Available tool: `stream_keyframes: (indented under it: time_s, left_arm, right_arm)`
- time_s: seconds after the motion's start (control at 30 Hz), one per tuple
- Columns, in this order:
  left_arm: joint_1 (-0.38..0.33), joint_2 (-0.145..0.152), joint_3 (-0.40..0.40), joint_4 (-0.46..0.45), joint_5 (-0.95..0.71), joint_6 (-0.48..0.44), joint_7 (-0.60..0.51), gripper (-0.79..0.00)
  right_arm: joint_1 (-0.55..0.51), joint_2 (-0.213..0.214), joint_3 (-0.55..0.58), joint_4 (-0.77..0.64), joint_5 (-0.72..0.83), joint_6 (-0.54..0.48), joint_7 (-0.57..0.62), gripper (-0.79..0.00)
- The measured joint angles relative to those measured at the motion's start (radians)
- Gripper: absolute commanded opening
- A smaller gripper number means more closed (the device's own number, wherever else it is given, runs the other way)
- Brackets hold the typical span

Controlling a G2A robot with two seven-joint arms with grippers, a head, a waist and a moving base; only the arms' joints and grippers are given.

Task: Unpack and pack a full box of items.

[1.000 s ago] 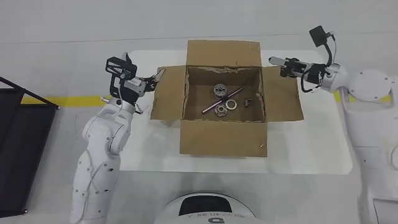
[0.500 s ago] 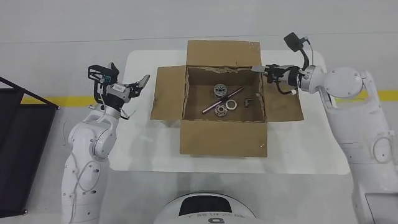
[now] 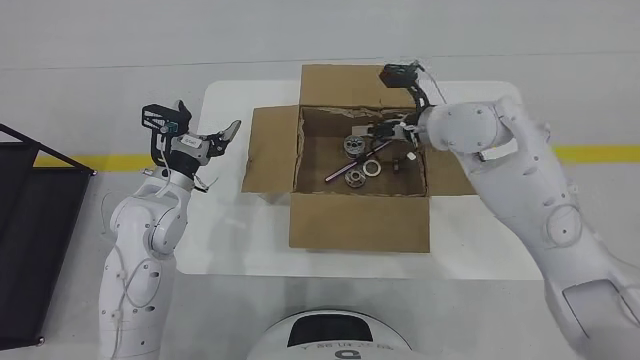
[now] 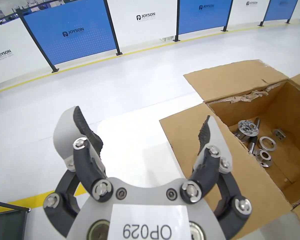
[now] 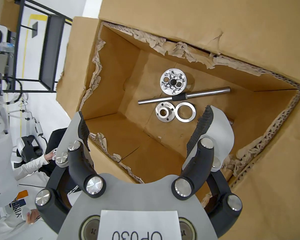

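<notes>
An open cardboard box [image 3: 358, 222] stands mid-table with all flaps folded out. On its floor lie a holed metal disc [image 5: 173, 81], a steel rod [image 5: 184, 96], a small hub [image 5: 164, 111] and a flat ring [image 5: 185, 111]; the rod [image 3: 350, 163] runs diagonally in the top view. My right gripper [image 3: 392, 140] hangs open over the box's right inner side, above the parts [image 5: 145, 116], holding nothing. My left gripper [image 3: 220, 155] stays open and empty over the table, just outside the left flap [image 4: 142, 123]. The parts [image 4: 254, 141] also lie past that flap.
The white table [image 3: 500, 240] has bare room on both sides of the box. A black rack [image 3: 30, 220] stands on the floor to the far left. The box's inner rims are torn and ragged [image 5: 189, 51].
My right arm swung in from beyond the right flap to above the box's inside. My left gripper drew back from the left flap a second ago, then held still.
</notes>
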Motion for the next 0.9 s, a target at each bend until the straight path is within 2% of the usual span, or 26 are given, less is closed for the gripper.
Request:
stream_keyframes:
  time_s: [0.1, 0.9]
  left_arm:
    - [0.0, 0.0, 0.0, 0.0, 0.0, 0.0, 0.0, 0.0]
    - [0.0, 0.0, 0.0, 0.0, 0.0, 0.0, 0.0, 0.0]
  right_arm:
    - [0.07, -0.023, -0.094, 0.081, 0.02, -0.048, 0.085, 0.0]
    - [0.066, -0.022, -0.089, 0.068, 0.021, -0.061, 0.082, 0.0]
